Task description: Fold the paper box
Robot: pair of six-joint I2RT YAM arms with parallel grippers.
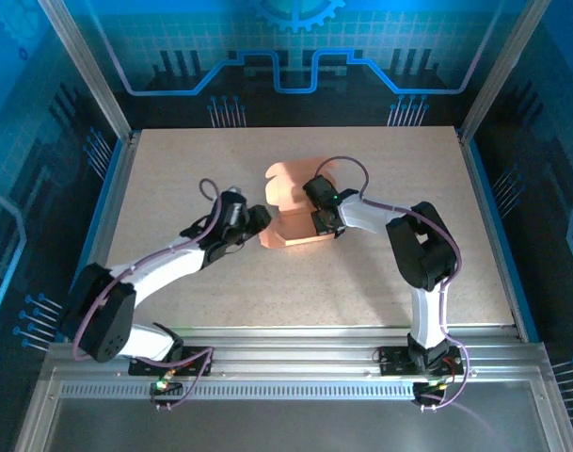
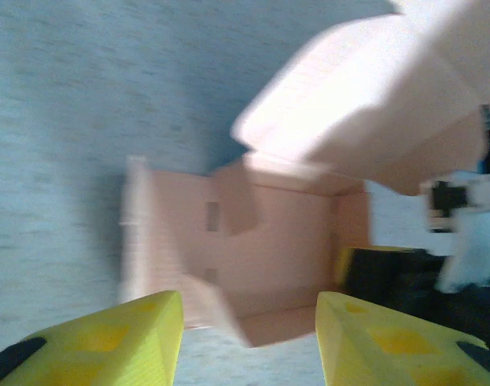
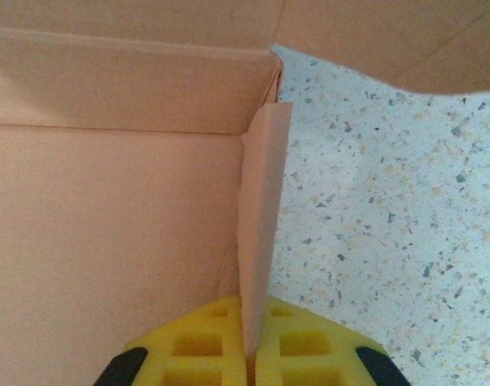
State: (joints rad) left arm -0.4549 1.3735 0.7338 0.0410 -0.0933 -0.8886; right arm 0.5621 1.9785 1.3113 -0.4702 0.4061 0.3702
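Yellow pads of my right gripper [image 3: 251,354] sit closest to the lens, pressed together on a thin upright panel [image 3: 261,225] of the paper box [image 3: 108,225]. The panel's edge rises straight from between them, with the box's salmon floor on one side and the pale speckled table [image 3: 373,225] on the other.

From above, that table is a beige sheet under the box. Blue walls [image 1: 295,47] printed with circuit lines stand beyond the box, and metal posts [image 1: 88,75] rise at the corners. A ribbed rail [image 1: 295,363] on the near side of the box carries both of my arm bases.

The box lies open near the middle of the sheet, its rounded flap [image 1: 286,179] lifted on the far side. I reach it from the two ends. My right gripper is inside the box's right end, clamped on that wall. My left gripper [image 2: 249,338] is just beside the box's left end with its fingers spread apart. In the blurred left wrist view the box's open interior shows beyond and between the two yellow tips. I cannot tell whether either tip touches the cardboard there.

Open tabletop runs out from the box on every side. A wide stretch lies between the box and the rail, and a narrower band lies between the flap and the back wall. The side frames stand well apart from the box.
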